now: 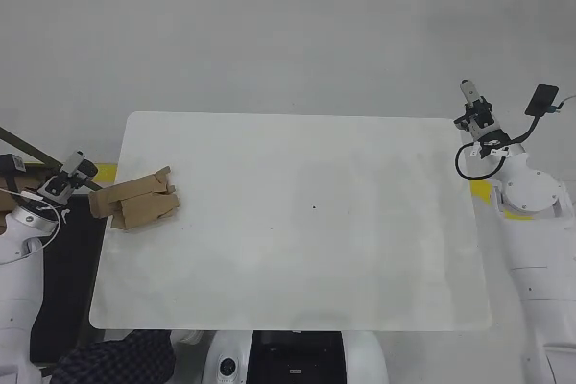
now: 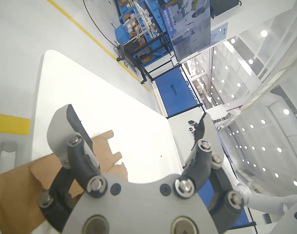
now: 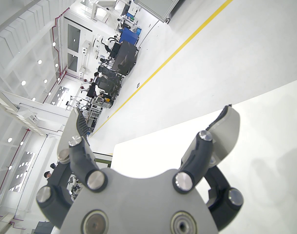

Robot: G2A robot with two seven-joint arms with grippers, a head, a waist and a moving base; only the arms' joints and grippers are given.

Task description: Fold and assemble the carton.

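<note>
Carton (image 1: 136, 199): flattened brown cardboard at the left edge of the table (image 1: 298, 240), one end overhanging it.
Long axis: roughly left to right across the table, slightly tilted.
Left gripper (image 2: 138, 113): spread wide, empty, just beside the overhanging end, with the carton ahead, partly under one finger.
Right gripper (image 3: 152, 109): spread, empty, by the far right corner, well apart.
Nearer arm: left, in my judgement.

Left gripper (image 2: 137, 118) jaws spread wide, nothing held; carton (image 2: 21, 183) lies at bench (image 2: 90, 93) edge, under one finger.
</note>
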